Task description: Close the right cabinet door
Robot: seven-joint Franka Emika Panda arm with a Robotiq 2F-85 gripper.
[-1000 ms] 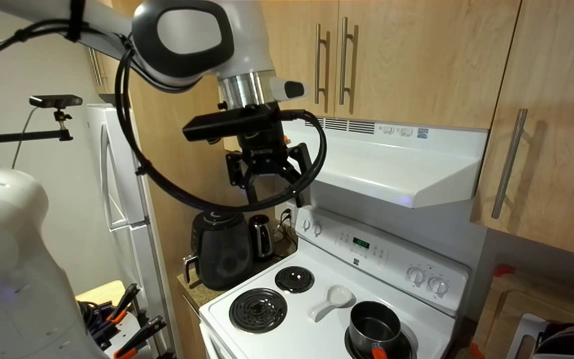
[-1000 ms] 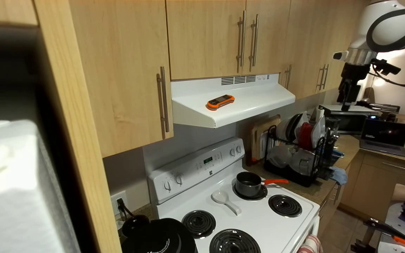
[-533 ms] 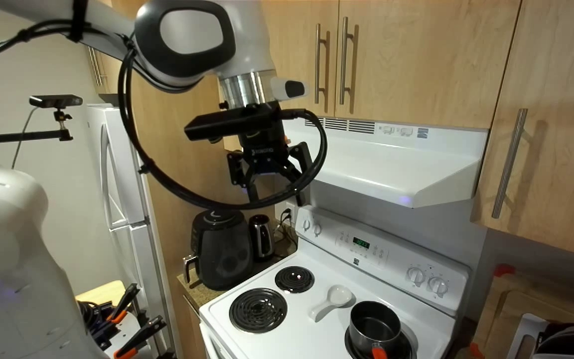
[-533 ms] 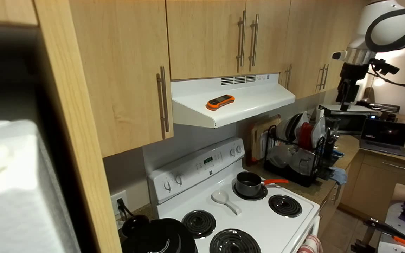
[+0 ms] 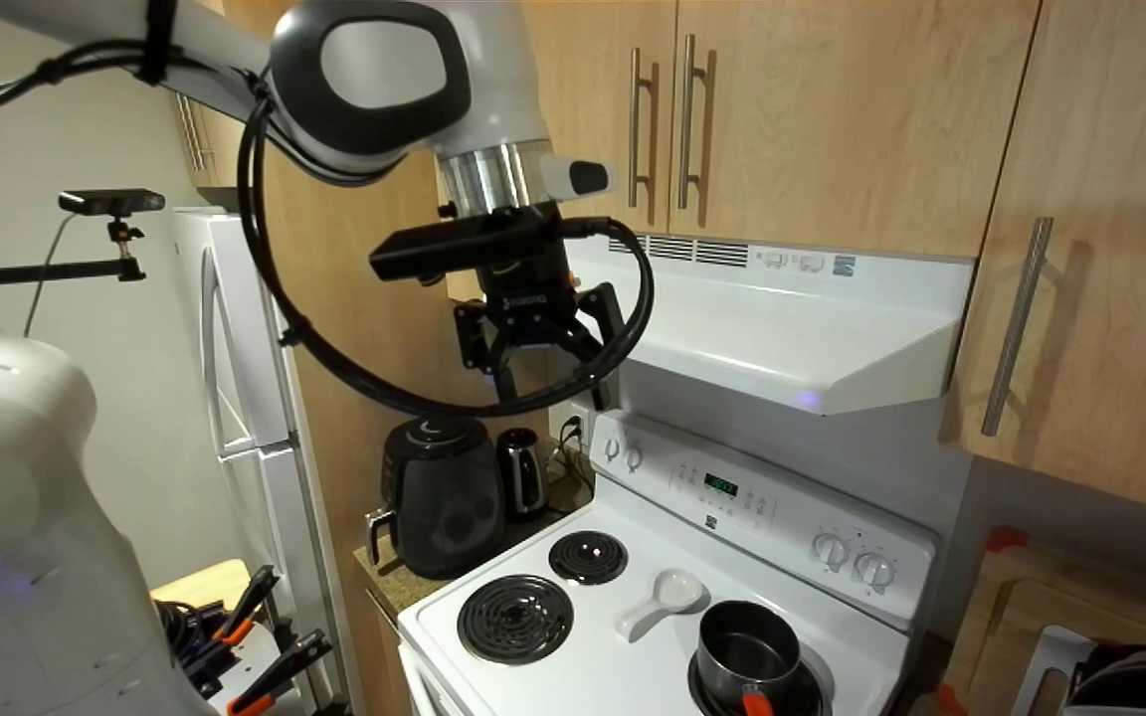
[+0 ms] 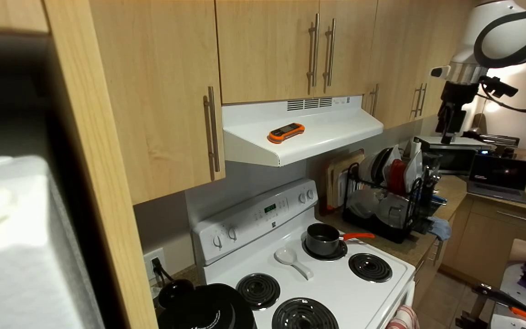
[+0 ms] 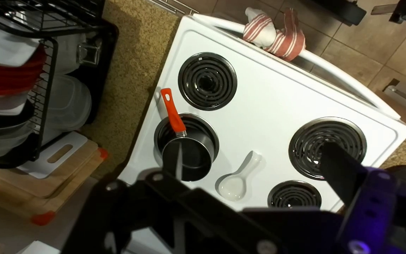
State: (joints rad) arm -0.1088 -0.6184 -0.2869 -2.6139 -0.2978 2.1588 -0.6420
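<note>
The right cabinet door (image 5: 861, 129) is a short light-wood upper door above the white range hood, with a vertical silver bar handle (image 5: 687, 119) along its left edge. In an exterior view the door (image 6: 353, 50) looks flush with its twin (image 6: 263, 50), whose handle is on the right edge. My gripper (image 5: 551, 391) hangs pointing down, below and in front of the doors, touching nothing. It also shows at the far right in an exterior view (image 6: 447, 136). In the wrist view my gripper (image 7: 253, 148) has its fingers wide apart with nothing between them, above the stove. The door is out of the wrist view.
The white range hood (image 5: 762, 328) juts out below the doors; an orange device (image 6: 286, 132) lies on it. The stove (image 7: 259, 109) holds a pot (image 7: 192, 158) and a spoon rest (image 7: 234, 185). A taller panel (image 5: 1120, 249), an air fryer (image 5: 442, 497) and a dish rack (image 6: 384, 192) flank it.
The arm and gripper have shifted very slightly, a few pixels to the right in an exterior view. The cabinet doors and the stove items have not moved.
</note>
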